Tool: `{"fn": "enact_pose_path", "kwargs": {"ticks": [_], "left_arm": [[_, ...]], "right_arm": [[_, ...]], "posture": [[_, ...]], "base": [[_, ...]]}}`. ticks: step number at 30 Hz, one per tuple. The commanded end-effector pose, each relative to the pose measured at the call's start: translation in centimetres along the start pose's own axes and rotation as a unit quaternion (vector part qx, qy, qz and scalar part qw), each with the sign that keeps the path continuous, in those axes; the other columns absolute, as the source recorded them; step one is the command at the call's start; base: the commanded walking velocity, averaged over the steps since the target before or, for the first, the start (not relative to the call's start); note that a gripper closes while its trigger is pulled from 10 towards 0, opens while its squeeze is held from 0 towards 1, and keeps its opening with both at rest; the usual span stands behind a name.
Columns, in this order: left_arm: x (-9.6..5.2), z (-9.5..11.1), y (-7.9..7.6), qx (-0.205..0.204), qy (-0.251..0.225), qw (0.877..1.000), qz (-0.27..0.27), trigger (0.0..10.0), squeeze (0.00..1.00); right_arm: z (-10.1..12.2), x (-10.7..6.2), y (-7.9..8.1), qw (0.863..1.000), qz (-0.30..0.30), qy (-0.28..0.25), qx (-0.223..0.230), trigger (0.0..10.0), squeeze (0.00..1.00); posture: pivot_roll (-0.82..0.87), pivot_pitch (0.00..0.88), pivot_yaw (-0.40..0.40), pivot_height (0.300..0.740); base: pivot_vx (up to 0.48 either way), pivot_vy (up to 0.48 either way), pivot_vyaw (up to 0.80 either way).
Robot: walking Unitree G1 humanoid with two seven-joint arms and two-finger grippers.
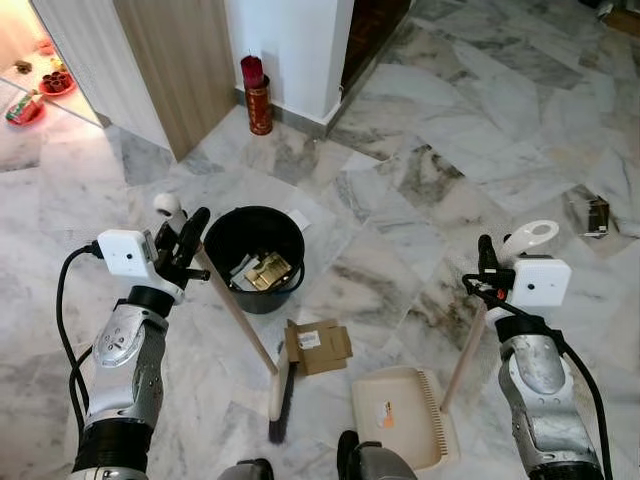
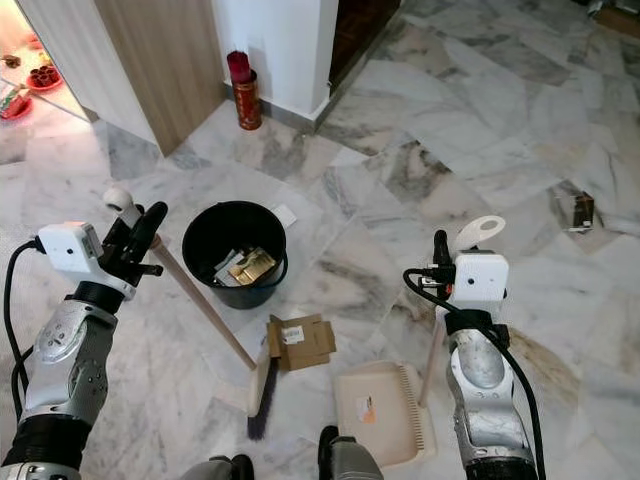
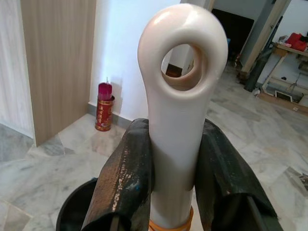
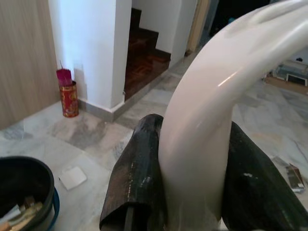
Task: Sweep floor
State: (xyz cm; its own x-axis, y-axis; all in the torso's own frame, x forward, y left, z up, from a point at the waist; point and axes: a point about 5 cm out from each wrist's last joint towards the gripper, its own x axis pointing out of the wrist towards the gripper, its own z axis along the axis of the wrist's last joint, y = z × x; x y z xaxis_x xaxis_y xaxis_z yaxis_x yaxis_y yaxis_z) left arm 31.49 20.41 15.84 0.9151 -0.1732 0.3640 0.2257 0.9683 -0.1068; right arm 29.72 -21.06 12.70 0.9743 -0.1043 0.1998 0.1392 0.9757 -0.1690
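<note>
Two silver metal forearms, each ending in a ribbed black cuff near the elbow and a white box-shaped wrist camera housing. Looping black cables run alongside each arm. Left gripper (image 1: 190, 232) and right gripper (image 1: 487, 252) each carry two long, glossy black fingers (image 3: 126, 183).

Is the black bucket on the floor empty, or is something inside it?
Not empty. The black bucket stands upright and holds some scraps, among them a gold-coloured piece.

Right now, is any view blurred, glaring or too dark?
Left and right eye views: sharp, evenly lit; overexposed doorway at upper left. Left wrist view: broom handle crisp, soft sheen. Right wrist view: dustpan handle close and slightly soft, with a glare streak; none is dark.
</note>
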Motion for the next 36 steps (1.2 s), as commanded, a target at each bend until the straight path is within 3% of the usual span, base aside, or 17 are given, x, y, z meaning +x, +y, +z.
{"fn": "enact_pose_path", "kwargs": {"ticks": [1, 11, 23, 36], "left_arm": [[0.5, 0.6, -0.8, -0.020, -0.016, 1.000, -0.014, 10.0, 0.00], [-0.2, 0.6, -1.4, -0.028, -0.009, 0.999, -0.016, 10.0, 0.00], [-2.7, 0.9, -0.6, 0.001, 0.013, 1.000, 0.012, 10.0, 0.00], [-4.6, 1.3, -0.9, 0.034, 0.017, 0.997, 0.061, 10.0, 0.00]], "right_arm": [[-0.2, -0.1, 0.1, 1.000, -0.007, -0.004, 0.001, 10.0, 0.00], [-0.2, 0.7, 1.2, 1.000, -0.008, -0.013, 0.016, 10.0, 0.00], [-0.4, 1.3, 2.5, 1.000, 0.001, -0.023, 0.020, 10.0, 0.00], [0.1, 1.5, 1.5, 0.999, 0.007, -0.041, 0.006, 10.0, 0.00]], "posture": [[0.05, 0.195, -0.011, 0.740], [0.08, 0.156, 0.001, 0.740], [0.11, 0.091, 0.011, 0.740], [0.10, 0.064, 0.003, 0.740]], "base": [[0.000, 0.000, 0.00], [0.000, 0.000, 0.00], [0.000, 0.000, 0.00], [0.000, 0.000, 0.00]]}}
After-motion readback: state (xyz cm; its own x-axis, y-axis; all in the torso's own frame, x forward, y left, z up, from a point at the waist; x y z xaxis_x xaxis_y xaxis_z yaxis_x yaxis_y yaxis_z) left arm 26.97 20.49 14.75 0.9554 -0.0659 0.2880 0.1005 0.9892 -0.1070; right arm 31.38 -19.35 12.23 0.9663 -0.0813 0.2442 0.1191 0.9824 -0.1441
